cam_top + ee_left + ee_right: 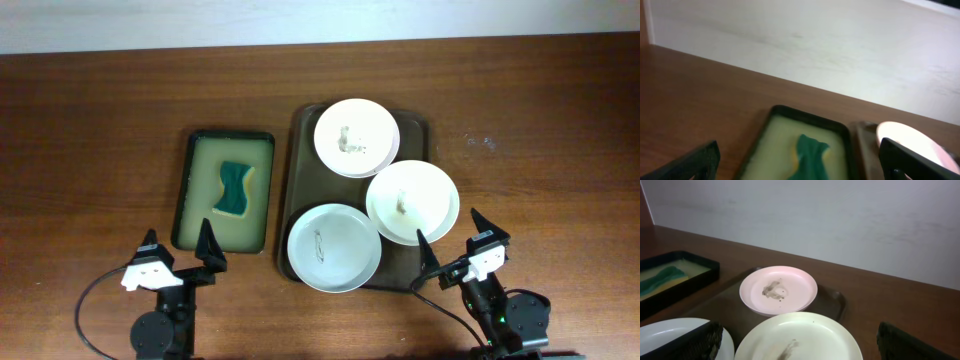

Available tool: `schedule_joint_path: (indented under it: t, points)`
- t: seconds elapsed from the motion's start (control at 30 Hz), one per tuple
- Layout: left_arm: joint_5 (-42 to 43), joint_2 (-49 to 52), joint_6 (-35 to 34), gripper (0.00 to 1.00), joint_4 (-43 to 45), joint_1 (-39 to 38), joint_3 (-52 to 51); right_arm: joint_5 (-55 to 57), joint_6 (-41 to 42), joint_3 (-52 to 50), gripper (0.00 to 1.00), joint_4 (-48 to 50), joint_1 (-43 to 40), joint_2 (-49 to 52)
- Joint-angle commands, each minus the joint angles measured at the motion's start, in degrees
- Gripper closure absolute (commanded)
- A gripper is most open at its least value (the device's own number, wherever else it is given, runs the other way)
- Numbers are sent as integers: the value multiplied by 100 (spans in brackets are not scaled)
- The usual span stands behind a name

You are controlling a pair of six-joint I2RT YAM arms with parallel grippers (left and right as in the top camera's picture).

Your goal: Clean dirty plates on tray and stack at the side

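Observation:
Three white plates lie on the dark brown tray (300, 160): a far plate (357, 138), a right plate (412, 202) and a near-left plate (334, 248), each with a small smear in the centre. My left gripper (180, 253) is open and empty near the front edge, just in front of the green-rimmed tray. My right gripper (457, 242) is open and empty just in front of the right plate (799, 339). The right wrist view also shows the far plate (778, 290) and the edge of the near-left plate (670, 332).
A smaller dark-green-rimmed tray (189, 190) with a pale inside holds a teal sponge (234, 188), left of the brown tray. It shows in the left wrist view (785, 111) with the sponge (810, 156). A pale wall runs behind the table.

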Motion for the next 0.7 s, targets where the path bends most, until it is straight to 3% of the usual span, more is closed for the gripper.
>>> schedule_joint_path:
  t: [0.0,0.13,0.23,0.37,0.57,0.67]
  points:
    - [555,-26,90,1,136,20,-4,-179,-39,20,2,26,-33,-33]
    - [603,-11,92,1,321,20,175,-313,-39,461,2,-11,-33,-11]
    - [728,470,118,1,-162,20,918,-376,127,1366,1,-575,-33,369]
    - [896,2188,649,1,-1526,20,2804,-697,155,3327,2,-2201,-33,2129]
    - [1480,5429,645,0,-4581,20,6435,-1578,155,6516,2,-4922,-33,5427]
    - [1683,6373,636,1,-5362,20,7278,-2833,155,7106,2,-5359,-33,6435]
